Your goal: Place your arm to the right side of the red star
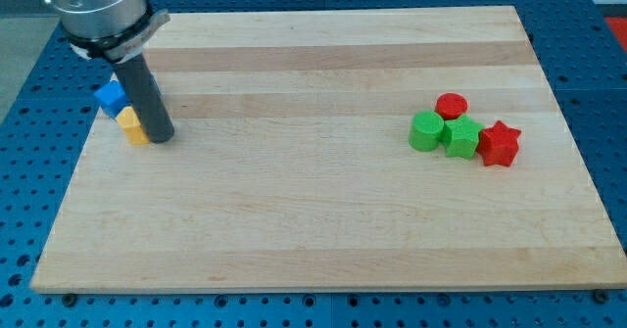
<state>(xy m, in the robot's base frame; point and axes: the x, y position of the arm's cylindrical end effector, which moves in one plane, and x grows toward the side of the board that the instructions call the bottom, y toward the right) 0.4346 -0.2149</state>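
Rod first: you have a straight dark rod coming down from a grey cylindrical arm body point(96, 10) at the board's upper left corner, leaning slightly so its lower end sits further toward the view's right than its top. My tip point(161, 136) rests on the pale wooden board point(294, 201) close to the left edge, in the upper half. There are no jaws on this arm to spread or close; the rod ends plain and holds nothing.

Just to the left of the tip you see a small yellow block point(131, 125), its shape partly hidden by the rod, and it looks to be touching the rod's side. Above that, nearer the upper left corner, sits a blue block point(110, 96), also partly covered, just beside the yellow one.

Your red star-shaped block point(499, 143) lies well apart from the tip, across the board near the right edge, about mid-height. Touching its left side is a green block with an angular outline point(462, 137), and left of that a rounder green block point(426, 131). A red cylinder point(452, 105) sits just above the two green ones, toward the top edge. The board lies on a blue perforated table point(602, 93).
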